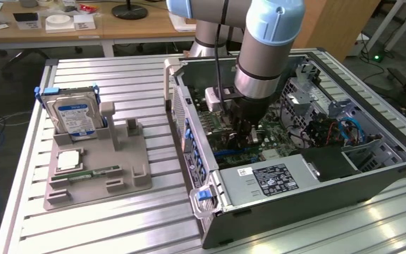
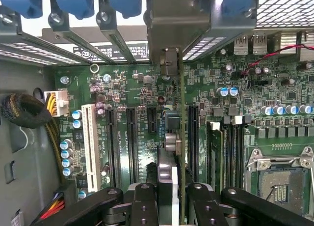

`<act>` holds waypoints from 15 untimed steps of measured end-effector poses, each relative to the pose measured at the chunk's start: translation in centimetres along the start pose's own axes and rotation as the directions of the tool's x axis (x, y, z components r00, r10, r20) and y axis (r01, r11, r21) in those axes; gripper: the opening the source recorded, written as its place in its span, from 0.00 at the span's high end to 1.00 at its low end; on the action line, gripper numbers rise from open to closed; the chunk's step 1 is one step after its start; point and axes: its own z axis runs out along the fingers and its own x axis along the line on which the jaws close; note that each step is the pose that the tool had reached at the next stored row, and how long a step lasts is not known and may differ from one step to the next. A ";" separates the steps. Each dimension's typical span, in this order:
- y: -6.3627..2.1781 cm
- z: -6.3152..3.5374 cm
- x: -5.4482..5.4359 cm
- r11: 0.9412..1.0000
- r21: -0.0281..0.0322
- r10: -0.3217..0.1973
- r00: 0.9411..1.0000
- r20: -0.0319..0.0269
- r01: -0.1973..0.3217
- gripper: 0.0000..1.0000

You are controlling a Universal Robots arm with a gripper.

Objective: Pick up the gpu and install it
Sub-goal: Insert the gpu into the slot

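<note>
Reaching down into an open computer case (image 1: 316, 174), the robot arm (image 1: 266, 58) lowers its gripper (image 2: 169, 199) over the green motherboard (image 2: 132, 113). In the wrist view, the gpu (image 2: 172, 137) stands on edge between the two black fingers (image 2: 142, 204), one on either side of the card, pressed against its faces, so the fingers are clamped on the card. The card runs away from the fingers toward the rear wall of the case, where its silvery metal bracket (image 2: 179, 24) sits among the expansion slot openings with blue retaining clips (image 2: 73, 2). The card's lower edge lies along the motherboard between two long black expansion slots (image 2: 131, 142); whether it is fully seated cannot be told. A white slot (image 2: 90, 145) lies further to one side, and the empty processor socket (image 2: 277, 179) to the other. In the exterior view, the case lies on its side on a slatted metal tabletop (image 1: 118, 227), with a power supply (image 1: 270, 180) bearing a black label with white print too small to read. At the exterior view's left, a grey holder (image 1: 97, 174) carries a silver hard drive (image 1: 72, 116) with a blue-and-white label, unreadable, and a narrow green memory stick (image 1: 93, 173).
</note>
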 end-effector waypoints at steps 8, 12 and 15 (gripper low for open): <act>0.10 0.01 0.0 1.000 -0.003 0.000 1.000 0.000 0.000 0.72; 0.11 0.07 0.0 1.000 -0.003 0.000 1.000 0.000 0.000 0.72; 0.10 0.17 -0.1 1.000 -0.004 0.000 1.000 0.000 0.000 0.72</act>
